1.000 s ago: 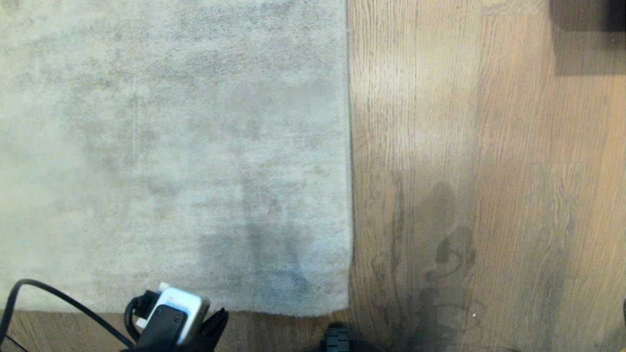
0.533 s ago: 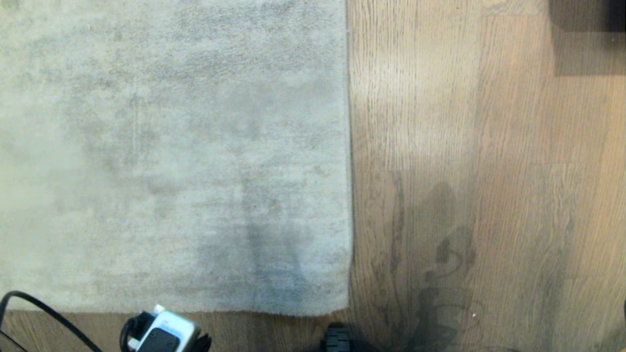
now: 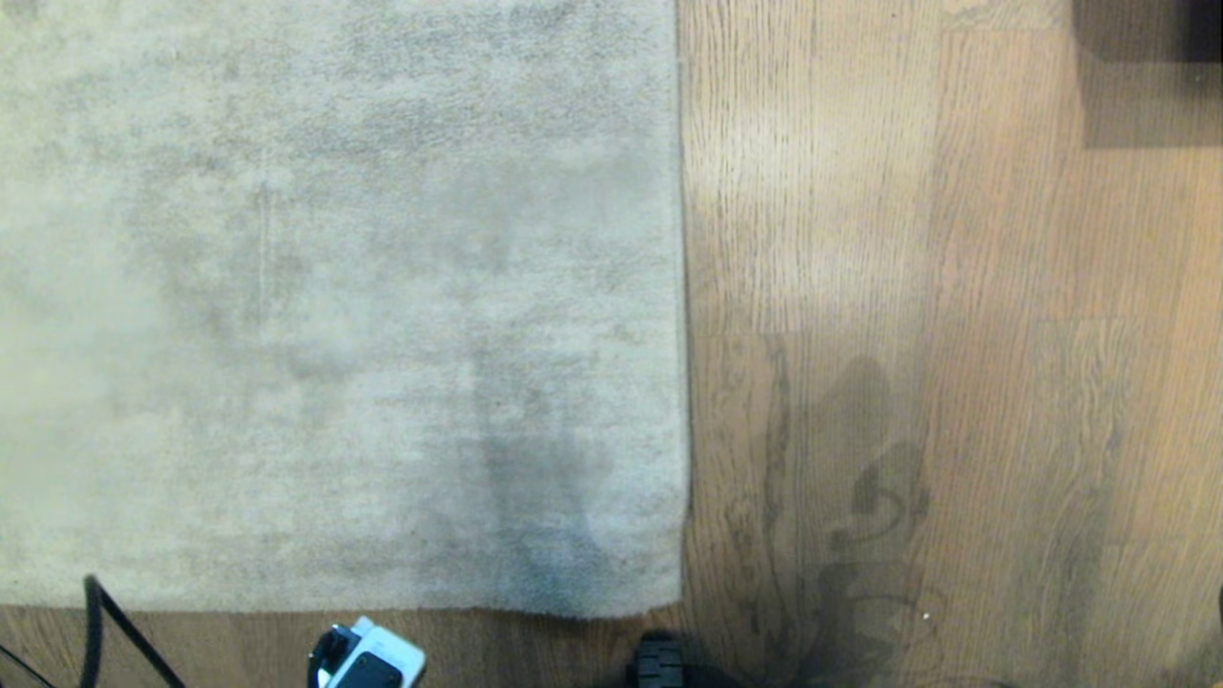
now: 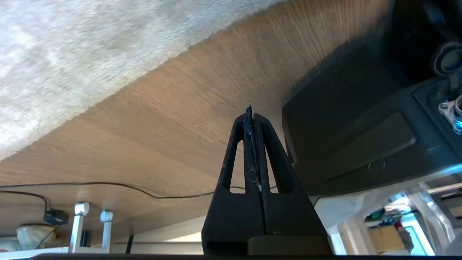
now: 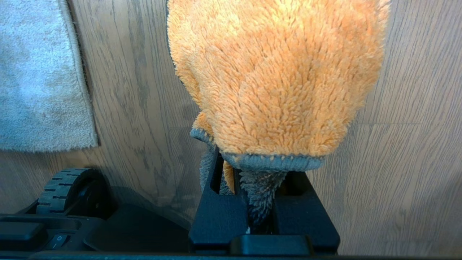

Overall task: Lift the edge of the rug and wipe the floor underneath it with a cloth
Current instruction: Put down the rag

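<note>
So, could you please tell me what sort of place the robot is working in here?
Probably a room in a home or a lab made to look like one: a pale grey rug lies flat on a wood plank floor, with a thin cable trailing across the boards.

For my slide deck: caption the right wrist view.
Right pincer shut on a fluffy orange cloth above brown wood-grain plank floor, the pale grey rug's corner lying flat alongside.

Fluffy pile cloth (image 5: 278, 76), short-pile rug edge (image 3: 680, 382), faintly glossy wood-grain floor (image 3: 955, 287).
</note>
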Controlling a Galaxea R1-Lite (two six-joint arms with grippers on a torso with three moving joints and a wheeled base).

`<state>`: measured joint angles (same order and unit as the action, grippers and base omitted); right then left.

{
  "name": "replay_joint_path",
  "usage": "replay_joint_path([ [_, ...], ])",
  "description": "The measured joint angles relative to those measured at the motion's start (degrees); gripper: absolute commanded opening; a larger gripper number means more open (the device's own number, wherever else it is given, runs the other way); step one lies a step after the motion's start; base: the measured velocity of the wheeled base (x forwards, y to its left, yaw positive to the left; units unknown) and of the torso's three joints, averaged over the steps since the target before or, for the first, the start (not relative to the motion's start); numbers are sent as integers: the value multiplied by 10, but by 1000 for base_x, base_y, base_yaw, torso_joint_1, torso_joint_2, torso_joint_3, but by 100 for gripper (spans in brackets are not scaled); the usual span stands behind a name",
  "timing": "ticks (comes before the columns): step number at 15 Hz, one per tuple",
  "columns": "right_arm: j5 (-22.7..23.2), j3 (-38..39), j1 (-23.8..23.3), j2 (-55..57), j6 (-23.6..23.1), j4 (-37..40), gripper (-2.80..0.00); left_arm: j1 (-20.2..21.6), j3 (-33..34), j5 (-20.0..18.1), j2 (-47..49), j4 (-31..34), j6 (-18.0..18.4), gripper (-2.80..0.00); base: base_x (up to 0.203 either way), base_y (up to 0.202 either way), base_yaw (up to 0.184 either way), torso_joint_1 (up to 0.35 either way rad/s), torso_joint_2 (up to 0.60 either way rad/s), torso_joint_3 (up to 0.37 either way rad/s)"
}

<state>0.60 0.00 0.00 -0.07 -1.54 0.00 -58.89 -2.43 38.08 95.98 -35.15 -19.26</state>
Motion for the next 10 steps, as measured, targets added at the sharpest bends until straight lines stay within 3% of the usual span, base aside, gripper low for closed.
replay_joint_path([
  [3,0,0,0,0,0,0,-280,2,-27,-6,102,-89,1,-280,0,0,0,0,0,0],
  [6,0,0,0,0,0,0,-280,0,-88,-39,197,-175,7,-280,0,0,0,0,0,0],
  [10,0,0,0,0,0,0,-280,-8,-159,-56,293,-196,21,-280,0,0,0,0,0,0],
])
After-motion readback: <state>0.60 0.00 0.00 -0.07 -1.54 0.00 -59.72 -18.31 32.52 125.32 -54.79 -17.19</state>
